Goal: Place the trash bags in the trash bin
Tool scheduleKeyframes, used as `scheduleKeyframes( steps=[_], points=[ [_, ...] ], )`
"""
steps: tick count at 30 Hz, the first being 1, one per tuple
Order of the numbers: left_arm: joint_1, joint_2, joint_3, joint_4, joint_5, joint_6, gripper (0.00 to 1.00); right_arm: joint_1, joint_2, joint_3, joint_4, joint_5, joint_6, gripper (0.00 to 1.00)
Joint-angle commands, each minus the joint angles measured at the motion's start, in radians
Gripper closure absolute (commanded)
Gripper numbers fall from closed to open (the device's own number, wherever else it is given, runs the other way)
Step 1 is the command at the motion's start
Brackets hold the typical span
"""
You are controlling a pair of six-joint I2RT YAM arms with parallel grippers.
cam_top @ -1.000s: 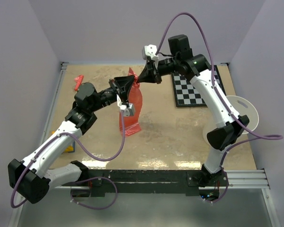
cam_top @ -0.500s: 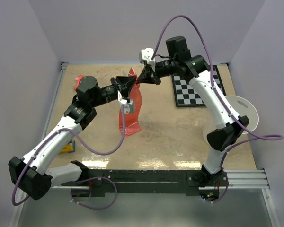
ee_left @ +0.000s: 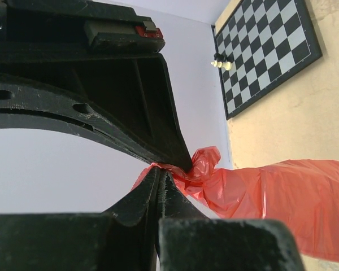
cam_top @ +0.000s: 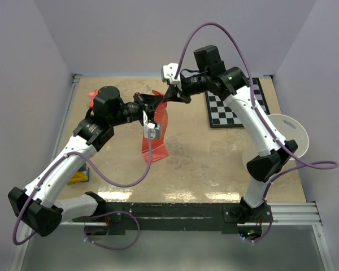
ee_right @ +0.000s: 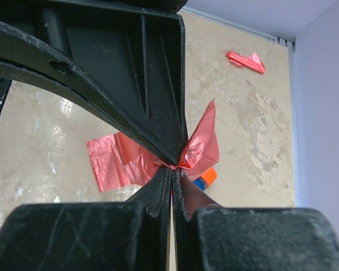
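Trash bag (cam_top: 157, 129), one thin red film sheet, hangs over the middle of the table (cam_top: 203, 161), pinched at its top by both grippers, with its lower end down at the tabletop. The left gripper (cam_top: 158, 104) has its jaws pressed together on a bunched fold of the bag's top edge; in the left wrist view the fingertips (ee_left: 168, 189) meet with only red film between them. The right gripper (cam_top: 169, 97) is likewise clamped on the same gathered edge just beside it, and a corner of film sticks up past its closed tips in the right wrist view. The two grippers stand tip to tip, almost touching.

One trash bin (cam_top: 291, 132), white and round, sits at the right edge of the table, well apart from the bag and partly hidden by the right arm. One checkerboard (cam_top: 233, 110) lies at the far right. One small red piece (cam_top: 93, 96) lies at the far left corner. One yellow-and-blue object (cam_top: 79, 176) rests near the left edge.
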Motion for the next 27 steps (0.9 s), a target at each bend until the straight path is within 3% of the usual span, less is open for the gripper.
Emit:
scheduleKeyframes(
  steps=[1,6,12,16,20,22,27],
  points=[
    [-0.013,-0.005,-0.029,-0.045,0.000,-0.082,1.00,-0.004,-0.085,-0.005,0.087,-0.063,-0.028,1.00],
    [0.015,-0.083,-0.144,0.109,-0.046,-0.116,1.00,-0.051,-0.097,-0.029,0.110,-0.091,0.024,1.00],
    [0.013,-0.103,-0.172,0.137,-0.044,-0.132,1.00,-0.054,-0.090,-0.033,0.136,-0.108,0.062,1.00],
    [0.013,-0.114,-0.181,0.273,-0.078,-0.219,1.00,-0.053,-0.088,-0.041,0.142,-0.096,0.070,1.00],
    [0.020,-0.123,-0.177,0.440,-0.145,-0.420,0.79,-0.053,-0.079,-0.052,0.134,-0.118,0.095,1.00],
    [0.035,-0.106,-0.131,0.450,-0.164,-0.550,0.67,-0.053,-0.064,-0.042,0.105,-0.137,0.092,1.00],
    [0.069,-0.098,-0.098,0.374,-0.168,-0.542,0.53,-0.051,-0.065,-0.042,0.096,-0.126,0.087,1.00]
  ],
)
